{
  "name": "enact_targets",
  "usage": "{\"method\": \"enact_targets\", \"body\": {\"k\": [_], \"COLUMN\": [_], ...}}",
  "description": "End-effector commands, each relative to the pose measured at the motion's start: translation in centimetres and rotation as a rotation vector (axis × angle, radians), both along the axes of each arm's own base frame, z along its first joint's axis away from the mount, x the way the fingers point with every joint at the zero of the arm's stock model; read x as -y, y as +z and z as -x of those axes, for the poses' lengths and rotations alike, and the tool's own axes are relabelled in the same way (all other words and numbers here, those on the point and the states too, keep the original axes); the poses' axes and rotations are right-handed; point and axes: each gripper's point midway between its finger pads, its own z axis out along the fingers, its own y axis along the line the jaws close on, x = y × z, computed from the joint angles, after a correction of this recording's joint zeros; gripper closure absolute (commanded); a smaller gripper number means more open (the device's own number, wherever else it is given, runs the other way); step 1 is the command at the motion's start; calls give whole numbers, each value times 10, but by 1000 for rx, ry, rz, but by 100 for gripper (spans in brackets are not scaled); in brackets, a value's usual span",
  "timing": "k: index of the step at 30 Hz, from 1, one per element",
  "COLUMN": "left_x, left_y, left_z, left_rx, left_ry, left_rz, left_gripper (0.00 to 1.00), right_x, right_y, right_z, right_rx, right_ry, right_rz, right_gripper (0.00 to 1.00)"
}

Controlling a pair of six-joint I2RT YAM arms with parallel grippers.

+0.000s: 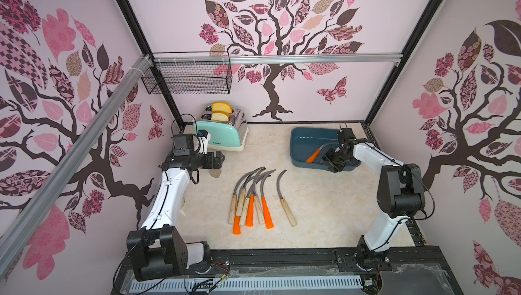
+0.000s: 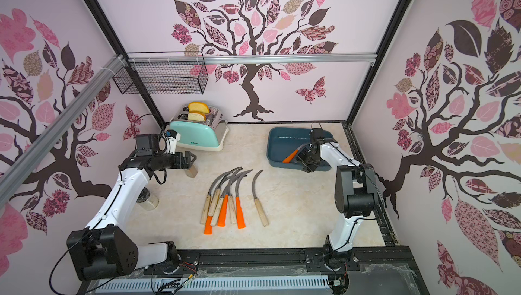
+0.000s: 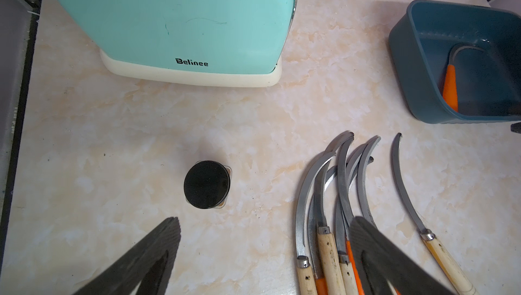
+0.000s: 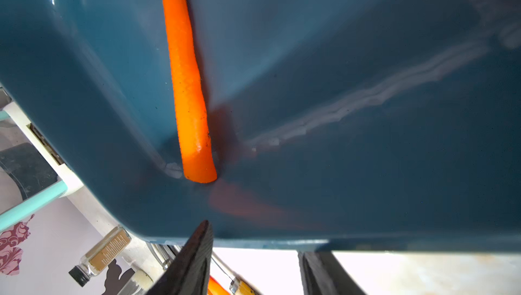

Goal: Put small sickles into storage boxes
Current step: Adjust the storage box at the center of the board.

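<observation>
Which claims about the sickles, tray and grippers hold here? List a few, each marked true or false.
1. An orange-handled sickle lies in the teal tray. True.
2. The left gripper holds a sickle. False: it is open and empty, over the table.
3. One wooden-handled sickle lies apart from the cluster. True.
4. The right gripper clamps the sickle in the tray. False: its jaws stand apart with nothing between.
5. The slots of the toaster are empty. False: bread slices stand in them.

The tray (image 1: 306,140) is teal-blue, toaster (image 1: 218,135) mint, sickle handles (image 1: 267,213) orange or pale wood, table (image 1: 324,209) cream-marbled.
</observation>
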Motion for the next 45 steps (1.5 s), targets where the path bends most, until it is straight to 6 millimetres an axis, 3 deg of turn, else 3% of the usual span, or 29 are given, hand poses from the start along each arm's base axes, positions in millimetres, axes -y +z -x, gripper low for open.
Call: {"method": "enact_targets", "body": {"k": [1,29,37,45], "left_x": [1,1,1,3], "left_y": [3,8,11,16], "left_z": [2,4,4,2], "left_rx": [20,15,18,16], "left_ry": [-12,-14,-12,-25], "left_rz": [-14,-18,-14,-8], "left_gripper": [2,2,2,2], "right_x": [3,34,54,71], "right_y": [5,-12,0,-2], "right_z": [-9,-21,-29,-33], "right_rx": [13,-42,-30,-34], "right_ry": [0,226,294,325], "right_rz": [12,251,354,437], "right_gripper": [50,64,67,73]}}
